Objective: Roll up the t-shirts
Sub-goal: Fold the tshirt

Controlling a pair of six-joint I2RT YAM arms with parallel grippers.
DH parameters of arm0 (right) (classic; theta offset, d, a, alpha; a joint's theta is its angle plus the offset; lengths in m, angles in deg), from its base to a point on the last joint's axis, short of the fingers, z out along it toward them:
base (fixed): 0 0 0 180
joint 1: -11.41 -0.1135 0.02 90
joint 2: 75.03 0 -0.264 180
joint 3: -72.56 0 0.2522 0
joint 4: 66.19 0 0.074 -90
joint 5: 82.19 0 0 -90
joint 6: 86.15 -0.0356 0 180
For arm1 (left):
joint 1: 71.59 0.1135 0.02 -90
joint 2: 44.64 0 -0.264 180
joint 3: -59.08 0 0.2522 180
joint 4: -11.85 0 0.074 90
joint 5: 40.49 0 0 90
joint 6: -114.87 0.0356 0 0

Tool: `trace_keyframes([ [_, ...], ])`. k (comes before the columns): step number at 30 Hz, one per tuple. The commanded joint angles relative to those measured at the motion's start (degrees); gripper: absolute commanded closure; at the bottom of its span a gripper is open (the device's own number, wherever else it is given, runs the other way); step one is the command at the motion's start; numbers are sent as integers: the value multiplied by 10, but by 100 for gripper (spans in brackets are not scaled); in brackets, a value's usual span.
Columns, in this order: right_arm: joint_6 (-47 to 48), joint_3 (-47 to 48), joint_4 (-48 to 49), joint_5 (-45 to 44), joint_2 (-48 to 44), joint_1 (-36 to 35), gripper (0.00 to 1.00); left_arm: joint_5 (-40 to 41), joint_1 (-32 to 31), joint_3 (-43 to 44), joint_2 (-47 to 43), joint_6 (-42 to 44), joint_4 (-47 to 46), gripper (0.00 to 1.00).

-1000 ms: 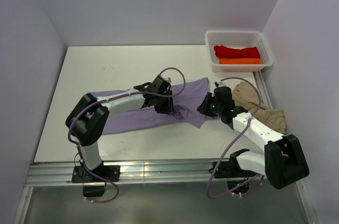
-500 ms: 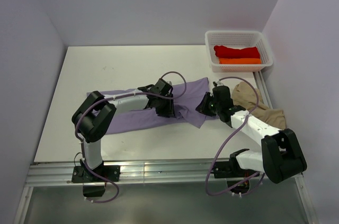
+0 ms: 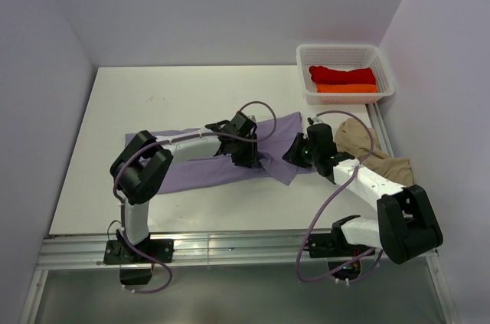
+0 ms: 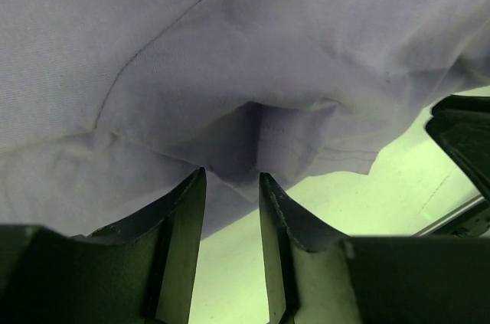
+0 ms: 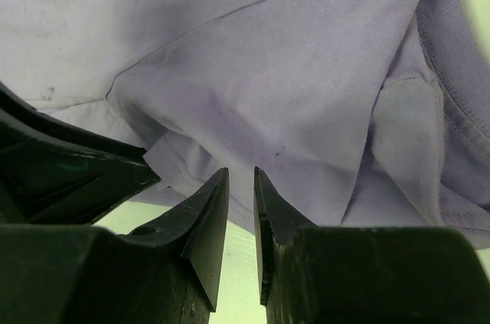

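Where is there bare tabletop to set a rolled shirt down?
Bare: the far white tabletop between the back wall and the spread lavender t-shirt, and the near strip before the rail. Crowded: right side, with beige t-shirt and white mesh basket.

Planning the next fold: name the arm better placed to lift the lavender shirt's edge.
Left, probably: the left hand pinches a puckered fold of the lavender t-shirt. The right hand sits at the same edge, grip unclear.

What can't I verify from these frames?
- Top view: beige t-shirt, partly under the right arm, outline unclear.
- Wrist views: whether left tool or right tool pinches the lavender t-shirt; cloth crowds the tips.
- Top view: red t-shirt and orange t-shirt in the basket, too small to judge rolling.
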Motion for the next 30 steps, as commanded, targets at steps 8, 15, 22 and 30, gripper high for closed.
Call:
trace_keyframes([
  [8,0,20,17,-3,-8,-2,74,16,-14,37,16,-7,19,60],
  [15,-2,17,21,-2,-6,-2,74,37,-16,50,31,-16,32,61],
  [22,-2,13,21,-3,-6,-3,75,50,-21,65,38,-17,50,92],
  [30,-3,13,23,-3,-4,-2,75,60,-21,56,11,-12,69,100],
])
